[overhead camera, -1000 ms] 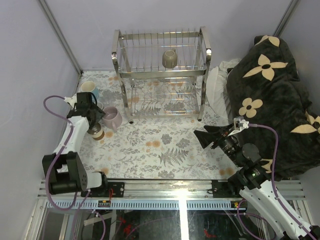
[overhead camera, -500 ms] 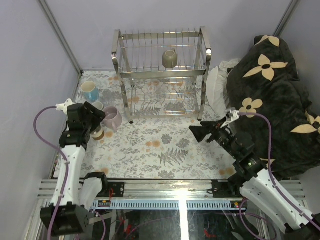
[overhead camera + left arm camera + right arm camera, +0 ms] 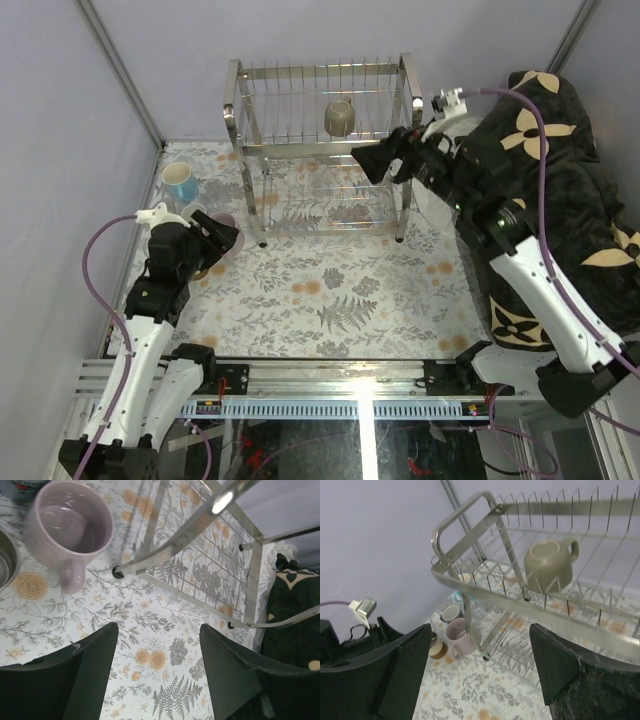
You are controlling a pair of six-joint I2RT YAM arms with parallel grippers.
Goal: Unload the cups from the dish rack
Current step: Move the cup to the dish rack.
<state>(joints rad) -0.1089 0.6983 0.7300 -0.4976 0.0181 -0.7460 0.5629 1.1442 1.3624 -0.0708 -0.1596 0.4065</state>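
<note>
Rack of shiny chrome wire (image 3: pixel 325 148): far end of floral table (image 3: pixel 330 290).
Olive-grey mug (image 3: pixel 550 565): on rack's upper tier.
Pale lilac mug (image 3: pixel 70 525): upright on table by rack's foot.
Left gripper (image 3: pixel 157 645): fingers apart, empty.
Right gripper (image 3: pixel 480 650): fingers apart, empty.

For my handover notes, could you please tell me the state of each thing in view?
Dish rack: upright on the table.
Olive-grey mug: tipped, resting on the rack's top tier.
Pale lilac mug: upright on the table, empty.
Light blue mug: upright on the table.
Left gripper: open, holding nothing.
Right gripper: open, holding nothing.
</note>
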